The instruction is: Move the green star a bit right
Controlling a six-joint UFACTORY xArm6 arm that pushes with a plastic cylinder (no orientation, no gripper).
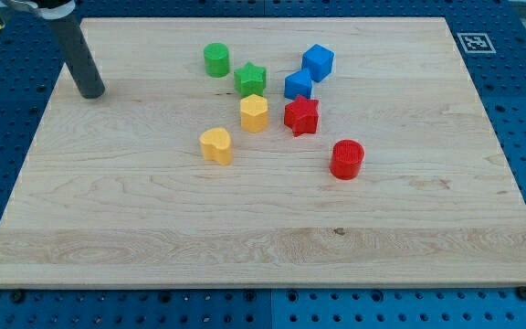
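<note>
The green star [251, 79] lies on the wooden board [153, 210] near the view's top centre. A green cylinder [215, 59] is just up-left of it and a yellow hexagon block [254, 112] just below it. A blue block [298, 85] sits to its right, apart from it. My tip [91, 92] rests on the board at the view's upper left, far to the left of the green star and touching no block.
A blue cube [318, 62] sits up-right of the star. A red star [301, 115] is below the blue block. A yellow block [216, 145] and a red cylinder [346, 159] lie lower. A marker tag [474, 42] is at the board's top right corner.
</note>
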